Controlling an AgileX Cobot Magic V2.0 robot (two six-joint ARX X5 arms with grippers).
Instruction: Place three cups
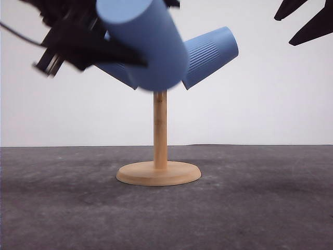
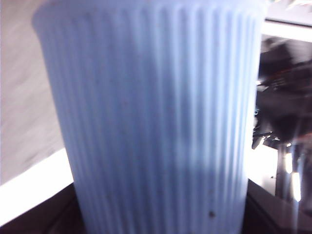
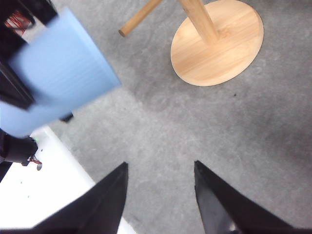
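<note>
Holding a blue cup (image 1: 143, 44) in its fingers, the left gripper (image 1: 86, 49) sits up beside the top of the wooden stand (image 1: 159, 135). Motion blur on arm and cup in the front view. Fingers clamped on the cup's ribbed wall, judging by the left wrist view, where the cup (image 2: 151, 122) is seen close up between dark finger bases at the lower edge.

Two more cups are seen on the stand in the front view. One, the right-hand cup (image 1: 210, 54), hangs tilted on a peg, base up and outward. Another, the rear cup (image 1: 117, 73), is mostly hidden behind the held cup and the left gripper; it looks to be on a peg on the left side, but the seating cannot be confirmed.

The right gripper (image 1: 307, 21) is high and well apart from the stand, fingers spread with nothing between them. The right wrist view confirms this: open fingers (image 3: 107, 200) over bare grey worktop (image 3: 161, 122), the stand's round base (image 3: 219, 46) and a free peg (image 3: 139, 19) beyond.

Progress, as a judgement: two cups appear hung and the third is in hand near the stand. Left to do: seat it over a free peg, release, withdraw. Whether its mouth is already over a peg cannot be told.
</note>
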